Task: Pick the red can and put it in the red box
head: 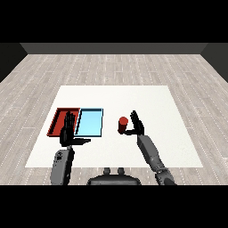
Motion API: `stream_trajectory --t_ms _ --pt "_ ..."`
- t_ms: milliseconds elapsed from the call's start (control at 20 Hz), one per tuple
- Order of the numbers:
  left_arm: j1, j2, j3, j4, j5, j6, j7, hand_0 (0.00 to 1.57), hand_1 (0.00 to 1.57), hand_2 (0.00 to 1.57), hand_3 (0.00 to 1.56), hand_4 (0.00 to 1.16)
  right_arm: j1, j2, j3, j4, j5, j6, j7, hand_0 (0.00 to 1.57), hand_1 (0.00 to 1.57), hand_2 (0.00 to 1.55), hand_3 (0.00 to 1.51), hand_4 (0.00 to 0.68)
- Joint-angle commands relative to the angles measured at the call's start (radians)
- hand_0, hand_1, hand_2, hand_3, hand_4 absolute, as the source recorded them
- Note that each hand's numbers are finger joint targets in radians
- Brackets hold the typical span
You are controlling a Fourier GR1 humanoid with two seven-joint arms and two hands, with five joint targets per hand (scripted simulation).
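- Red can (123, 124): upright on the white table (178, 133), well right of the red tray (57, 122)
- Right hand (136, 125): you have it just right of the can, fingers spread, gripping nothing; nearer hand
- Left hand (68, 129): fingers straight, over the red tray's near edge

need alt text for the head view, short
The robot's right hand, fingers open, is beside an upright red can on a white table, not yet curled round it. To the left, a red tray and a light blue tray lie side by side, with the open left hand over the red tray's near edge.
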Motion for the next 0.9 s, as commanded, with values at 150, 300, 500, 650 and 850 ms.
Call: stream_trajectory --t_ms 150,300,500,650,850 --pt "-0.021 0.014 0.007 -0.017 0.003 0.005 0.034 0.0 0.0 0.0 0.0 0.0 -0.072 0.002 0.041 0.179 -0.054 0.013 -0.078 0.0 0.0 0.0 0.0 0.0" --pt "0.051 -0.017 -0.038 -0.053 -0.031 0.018 0.001 0.0 0.0 0.0 0.0 0.0 -0.171 0.003 0.059 0.221 -0.121 -0.027 -0.053 0.0 0.0 0.0 0.0 0.0" --pt "-0.019 0.014 0.005 -0.005 -0.008 0.011 0.021 0.0 0.0 0.0 0.0 0.0 -0.203 0.002 0.131 0.305 -0.215 -0.018 -0.121 0.0 0.0 0.0 0.0 0.0" --pt "-0.031 0.042 0.049 0.044 0.046 -0.045 -0.022 0.0 0.0 0.0 0.0 0.0 -0.196 0.003 0.15 0.329 -0.185 -0.016 -0.145 0.0 0.0 0.0 0.0 0.0" --pt "0.021 0.019 -0.001 -0.064 0.023 -0.016 0.052 0.0 0.0 0.0 0.0 0.0 -0.168 0.003 0.222 0.3 -0.251 -0.033 -0.144 0.0 0.0 0.0 0.0 0.0"
